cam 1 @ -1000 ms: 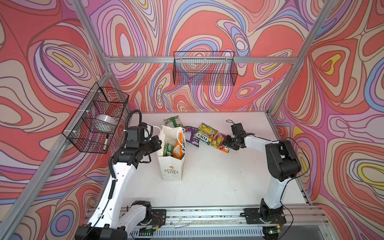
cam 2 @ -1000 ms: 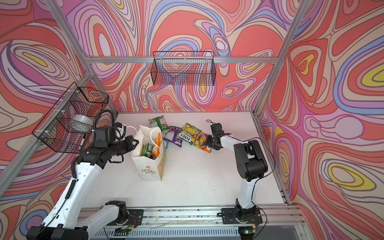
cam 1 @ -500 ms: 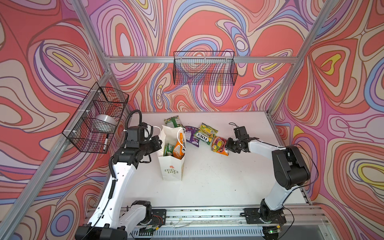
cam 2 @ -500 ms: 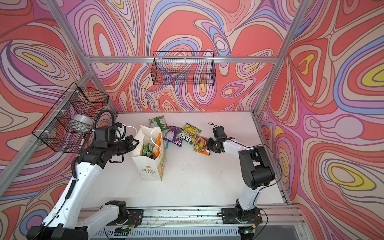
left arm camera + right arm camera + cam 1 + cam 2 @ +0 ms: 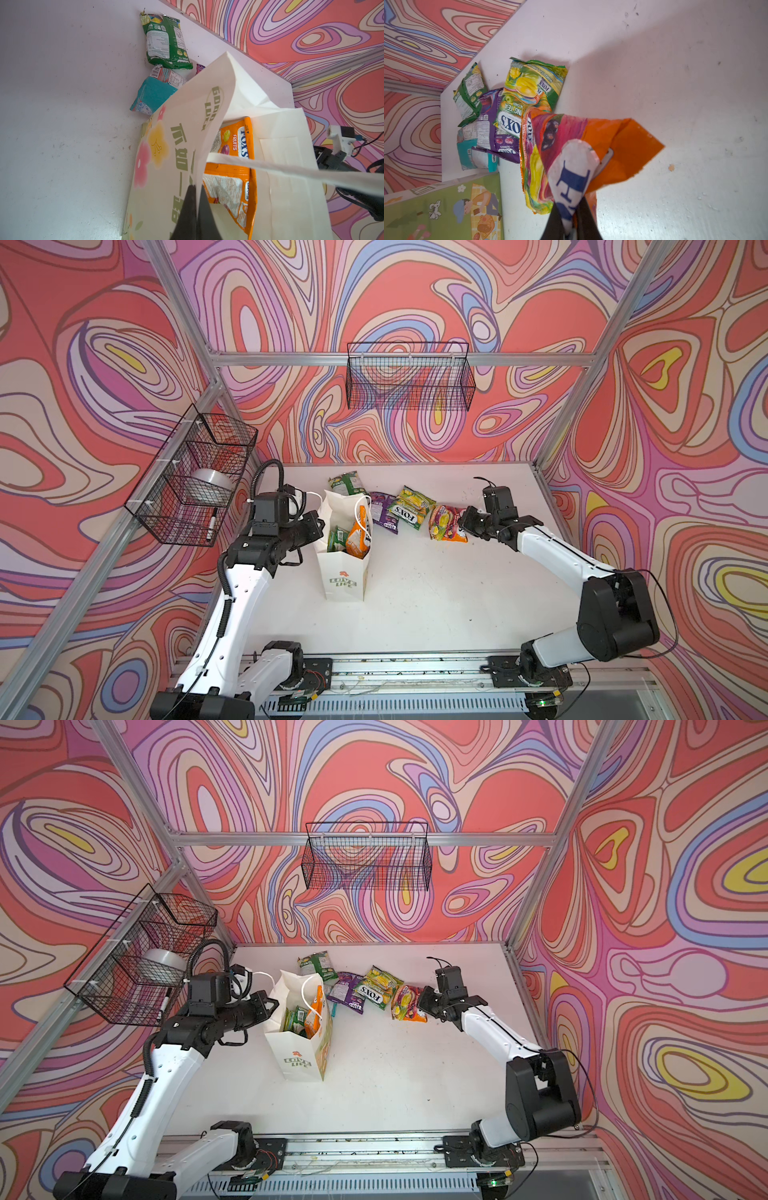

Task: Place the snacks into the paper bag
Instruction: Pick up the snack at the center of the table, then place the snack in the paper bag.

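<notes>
Orange pouch (image 5: 444, 523): edge clamped in right hand (image 5: 466, 524).
Right arm (image 5: 552, 556): low, outstretched.
Left hand (image 5: 317, 526): closed on paper bag (image 5: 345, 572) rim.

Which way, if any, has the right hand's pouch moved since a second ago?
Yes: the pouch has shifted slightly upward.

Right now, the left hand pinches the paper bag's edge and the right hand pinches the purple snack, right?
No. The right hand pinches the orange snack; the purple snack lies loose, as the right wrist view shows. The left hand does pinch the paper bag by its edge.
</notes>
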